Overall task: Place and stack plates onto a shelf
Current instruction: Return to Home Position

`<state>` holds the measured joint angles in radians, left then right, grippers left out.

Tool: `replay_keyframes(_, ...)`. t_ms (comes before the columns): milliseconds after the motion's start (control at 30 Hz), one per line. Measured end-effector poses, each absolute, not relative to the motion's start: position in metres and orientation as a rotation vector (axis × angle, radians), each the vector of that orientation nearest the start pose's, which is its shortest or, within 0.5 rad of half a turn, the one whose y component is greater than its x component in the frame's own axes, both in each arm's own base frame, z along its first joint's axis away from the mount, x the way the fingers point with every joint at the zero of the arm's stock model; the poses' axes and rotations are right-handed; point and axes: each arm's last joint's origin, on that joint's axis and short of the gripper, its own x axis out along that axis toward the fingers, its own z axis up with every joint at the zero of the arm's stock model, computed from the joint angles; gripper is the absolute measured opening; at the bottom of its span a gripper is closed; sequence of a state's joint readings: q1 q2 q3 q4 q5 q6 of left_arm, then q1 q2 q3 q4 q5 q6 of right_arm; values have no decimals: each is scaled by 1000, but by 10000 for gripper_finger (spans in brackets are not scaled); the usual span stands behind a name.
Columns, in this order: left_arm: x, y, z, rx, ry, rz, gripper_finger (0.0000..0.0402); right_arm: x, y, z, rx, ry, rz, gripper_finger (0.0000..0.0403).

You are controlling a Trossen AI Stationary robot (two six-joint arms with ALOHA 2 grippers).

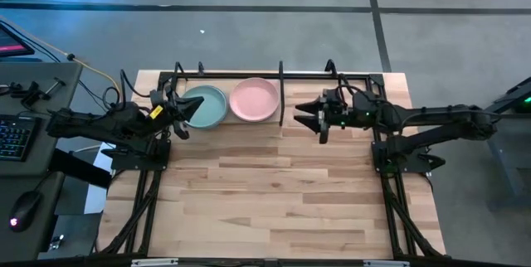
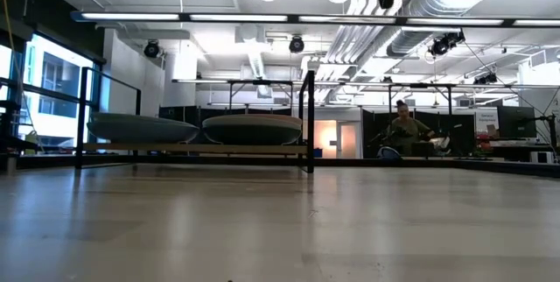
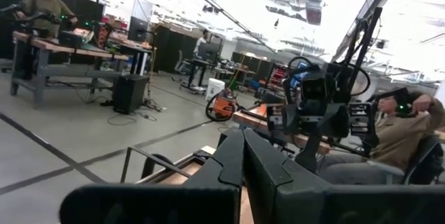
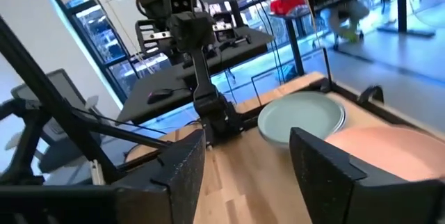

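Though partly under left claw (image 1: 186, 116), mint plate (image 1: 211, 105).

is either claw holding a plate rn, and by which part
Nothing is held. The left claw is shut and empty; the right claw is open and empty. The mint plate and pink plate lie on the shelf.

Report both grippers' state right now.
Left gripper: shut, holding nothing, beside the pale mint plate.
Right gripper: open, holding nothing, to the right of the pink plate.
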<state>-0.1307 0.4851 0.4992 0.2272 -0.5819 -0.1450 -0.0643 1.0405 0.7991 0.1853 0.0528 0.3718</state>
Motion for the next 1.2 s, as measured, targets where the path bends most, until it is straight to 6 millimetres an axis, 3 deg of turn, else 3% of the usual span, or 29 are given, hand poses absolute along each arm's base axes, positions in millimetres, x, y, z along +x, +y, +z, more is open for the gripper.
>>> replay_keyframes(400, 125, -1, 308, -220, -219, 414, 0, 235, -16, 331, 311, 28, -108, 138)
replay_keyframes(633, 136, -4, 301, -218, -152, 344, 0, 228, -14, 337, 285, 7, -42, 14)
replay_keyframes(867, 113, -2, 296, -211, -130, 330, 0, 214, -12, 349, 267, -37, 13, 12)
replay_keyframes(1200, 93, -1, 228, -271, -273, 230, 0, 211, -11, 349, 256, -21, 21, 2)
